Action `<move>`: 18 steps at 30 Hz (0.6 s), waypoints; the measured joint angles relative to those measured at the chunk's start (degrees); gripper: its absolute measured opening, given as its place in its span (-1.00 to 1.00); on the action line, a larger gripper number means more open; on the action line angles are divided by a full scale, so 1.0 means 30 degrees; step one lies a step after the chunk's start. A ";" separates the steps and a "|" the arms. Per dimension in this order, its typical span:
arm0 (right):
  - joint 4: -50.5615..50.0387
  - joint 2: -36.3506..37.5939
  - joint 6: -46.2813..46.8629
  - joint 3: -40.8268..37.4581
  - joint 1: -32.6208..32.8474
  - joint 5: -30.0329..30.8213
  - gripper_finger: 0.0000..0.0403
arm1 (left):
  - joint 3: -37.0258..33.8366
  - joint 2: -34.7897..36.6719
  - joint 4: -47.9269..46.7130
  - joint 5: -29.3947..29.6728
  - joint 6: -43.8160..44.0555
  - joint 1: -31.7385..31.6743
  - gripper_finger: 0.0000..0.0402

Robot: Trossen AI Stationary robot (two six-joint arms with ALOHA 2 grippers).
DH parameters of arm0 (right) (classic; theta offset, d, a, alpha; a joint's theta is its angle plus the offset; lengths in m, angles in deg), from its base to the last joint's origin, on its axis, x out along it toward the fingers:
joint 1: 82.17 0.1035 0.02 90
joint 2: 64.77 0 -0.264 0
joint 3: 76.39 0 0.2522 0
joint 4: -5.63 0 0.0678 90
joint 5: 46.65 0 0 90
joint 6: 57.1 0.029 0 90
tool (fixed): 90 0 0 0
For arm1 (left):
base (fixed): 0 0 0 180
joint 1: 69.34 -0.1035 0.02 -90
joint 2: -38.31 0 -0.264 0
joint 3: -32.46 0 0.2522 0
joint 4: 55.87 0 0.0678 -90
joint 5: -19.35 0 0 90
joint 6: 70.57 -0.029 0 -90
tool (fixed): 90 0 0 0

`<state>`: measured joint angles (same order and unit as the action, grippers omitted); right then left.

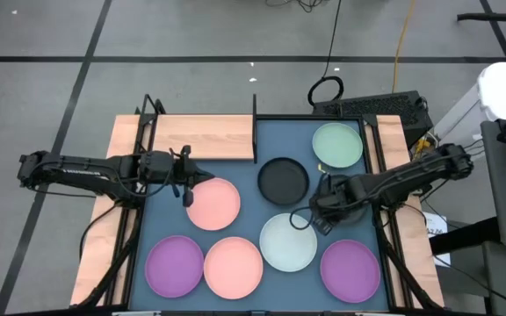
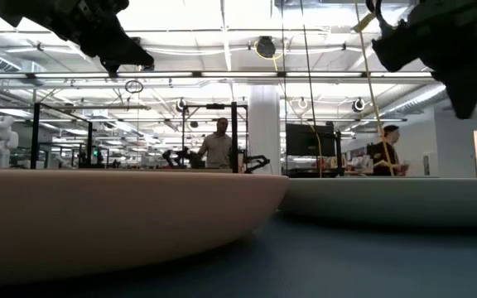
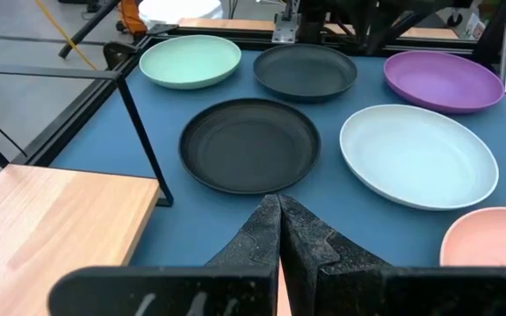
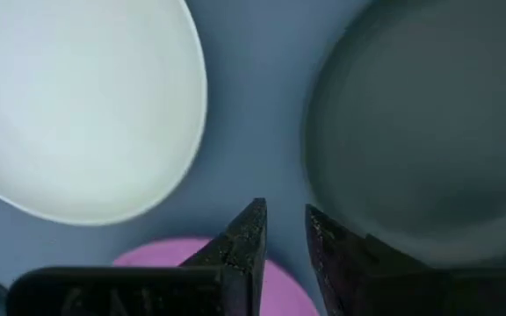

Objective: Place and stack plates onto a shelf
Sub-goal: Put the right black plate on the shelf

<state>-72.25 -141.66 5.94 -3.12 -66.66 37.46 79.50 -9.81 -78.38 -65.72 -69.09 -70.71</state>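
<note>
While the left gripper (image 1: 187, 189) hangs over the far-left edge of a pink plate (image 1: 213, 204), its jaws are pressed fully together and hold nothing; in the left wrist view the two fingers (image 3: 279, 230) meet in a single seam. That arm reaches in from the left side of the table.

Just beyond it lies the shelf (image 1: 205, 139) — a light wooden board with thin black posts, set at the far left corner of the blue-grey mat (image 1: 244, 175).

All the plates in view lie on the mat. One black plate (image 1: 284, 179) sits near the middle, with the pale green plate (image 1: 337, 145) to its far right. The pale blue-white plate (image 1: 288, 241) lies nearer, between a second pink plate (image 1: 233, 266) and a purple plate (image 1: 350, 268). Another purple plate (image 1: 174, 266) lies at the near left.

From the left wrist view a second black plate (image 3: 306, 70) shows under the right arm, between the pale green one and the right-hand purple one.

The right gripper (image 1: 316, 215) reaches in from the right and hovers between the pale blue-white plate and this second black plate. Its jaws stand slightly apart — the right wrist view shows mat in the narrow gap between the fingers (image 4: 240, 237), and one finger overlaps the black plate's rim. Whether it touches that rim cannot be told.
</note>
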 joint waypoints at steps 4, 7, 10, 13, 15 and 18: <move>-0.0147 -0.0320 -0.0003 -0.0003 -0.0007 -0.1002 -0.66 | 0.0000 0.0000 0.0000 -0.0005 0.0042 0.0000 -0.98; -0.0282 -0.0522 -0.0182 -0.0007 -0.0007 -0.1108 -0.66 | 0.0000 0.0000 0.0000 0.0000 0.0057 0.0000 -0.98; -0.0282 -0.0750 -0.0344 -0.0007 -0.0005 -0.0992 -0.65 | 0.0000 0.0000 0.0000 0.0000 0.0079 0.0000 -0.98; -0.0279 -0.1017 -0.0383 -0.0022 0.0000 -0.0847 -0.60 | 0.0000 0.0000 0.0000 -0.0007 0.0093 0.0000 -0.98; -0.0231 -0.1310 -0.0388 -0.0022 -0.0007 -0.0486 -0.53 | 0.0000 0.0000 0.0005 -0.0007 0.0093 0.0000 -0.98; -0.0170 -0.1891 -0.0645 -0.0036 -0.0007 -0.0436 -0.41 | -0.0001 0.0000 0.0000 -0.0007 0.0093 0.0000 -0.98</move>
<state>-72.77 -147.33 4.01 -3.23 -66.69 36.15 79.50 -9.81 -78.38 -65.75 -68.81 -70.71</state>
